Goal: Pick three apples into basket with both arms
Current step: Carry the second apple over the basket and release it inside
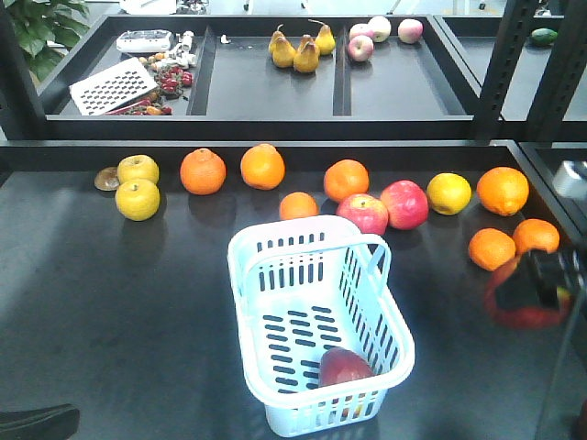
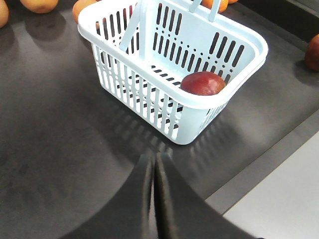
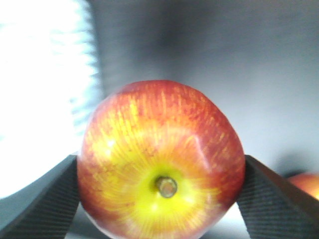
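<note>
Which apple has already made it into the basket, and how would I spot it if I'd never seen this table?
Find the pale blue-white basket in the middle of the dark table. Look inside, at the corner nearest the camera: one dark maroon-red apple lies on the slotted floor. It is the only fruit inside; the brighter pinkish apples and oranges sit on the table behind the basket.

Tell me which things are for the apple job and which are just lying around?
For the job: basket; apple in basket; apple held by right gripper; left gripper.

Lying around: oranges, yellow apples, pears, pinkish apples.
</note>
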